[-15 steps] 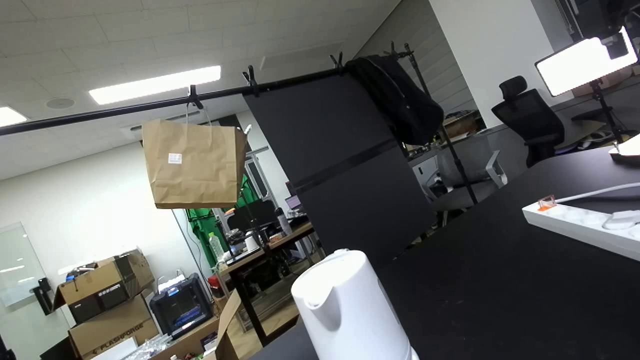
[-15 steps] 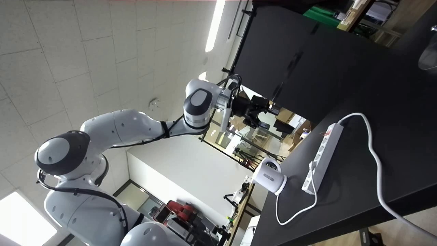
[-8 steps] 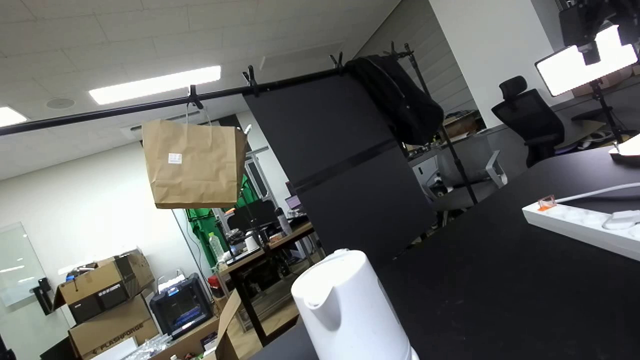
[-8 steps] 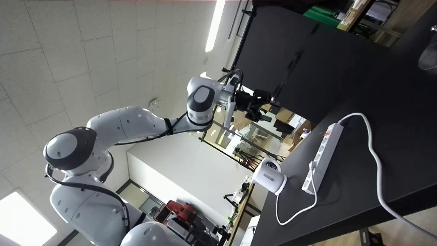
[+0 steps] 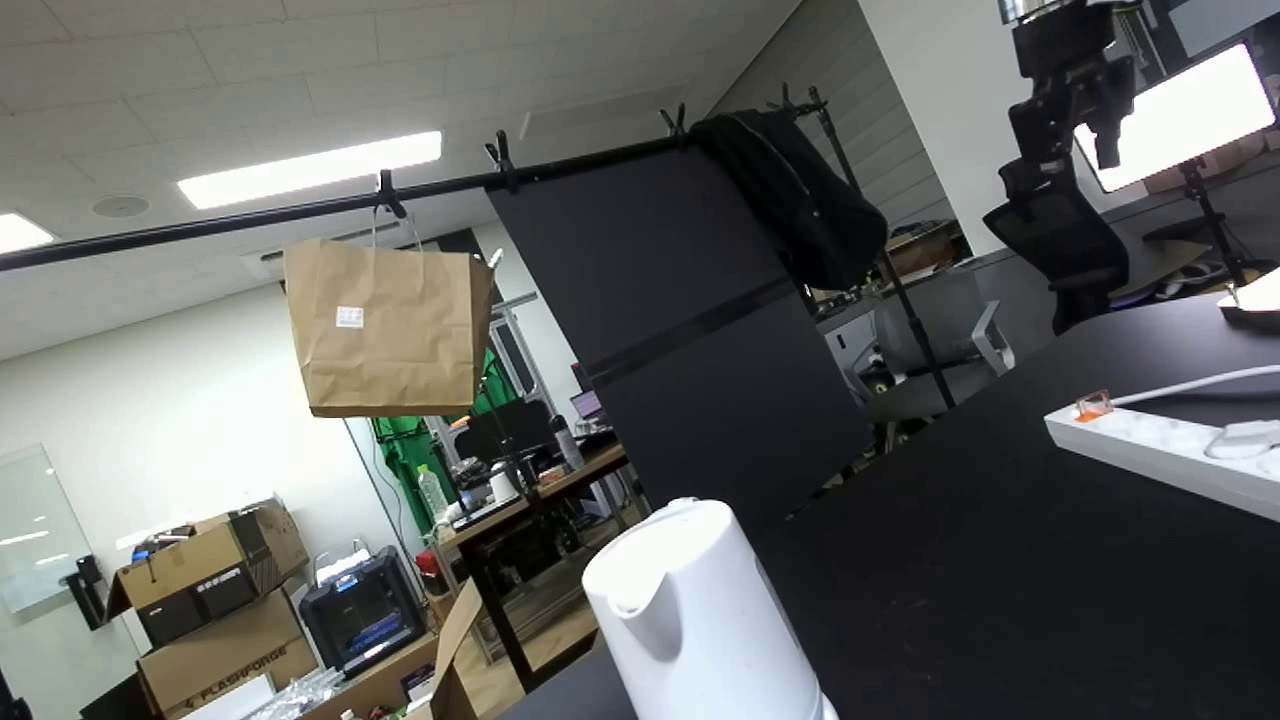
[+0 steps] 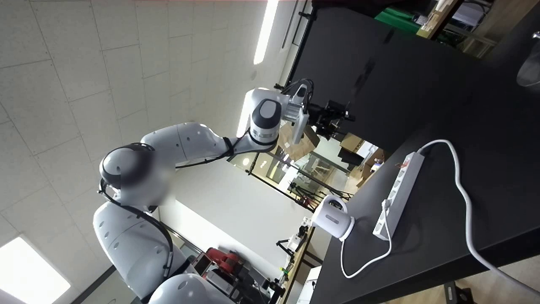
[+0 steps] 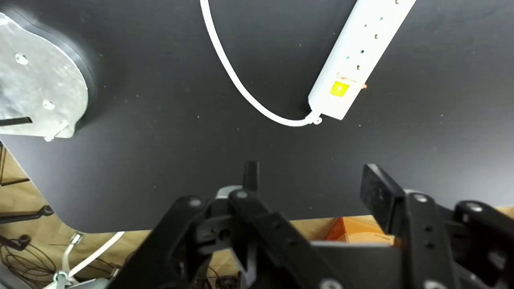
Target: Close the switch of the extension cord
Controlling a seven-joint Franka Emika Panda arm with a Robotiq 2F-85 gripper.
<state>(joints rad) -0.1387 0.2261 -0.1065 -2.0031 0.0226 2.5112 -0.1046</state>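
Note:
The extension cord is a long white power strip on the black table. It shows in both exterior views (image 5: 1170,455) (image 6: 400,194) and at the upper right of the wrist view (image 7: 367,48). At its cable end is an orange switch (image 5: 1090,410) with a clear orange flap standing up. In the wrist view the switch is a bright yellow square (image 7: 339,88) with a thin orange edge beside it. My gripper (image 7: 314,184) is open and empty, its fingers wide apart. In both exterior views the gripper (image 5: 1065,165) (image 6: 344,125) hangs high above the table, well away from the strip.
A white kettle (image 5: 700,610) (image 6: 332,217) stands near the strip, its cord plugged into it. The strip's white cable (image 7: 241,86) curves across the table. A grey metal plate (image 7: 40,76) lies at the table's corner. The table edge and floor show below.
The arm has swung towards the right and slightly up in an exterior view. In an exterior view the gripper has come in leftwards from the right edge. The strip and kettle have not moved.

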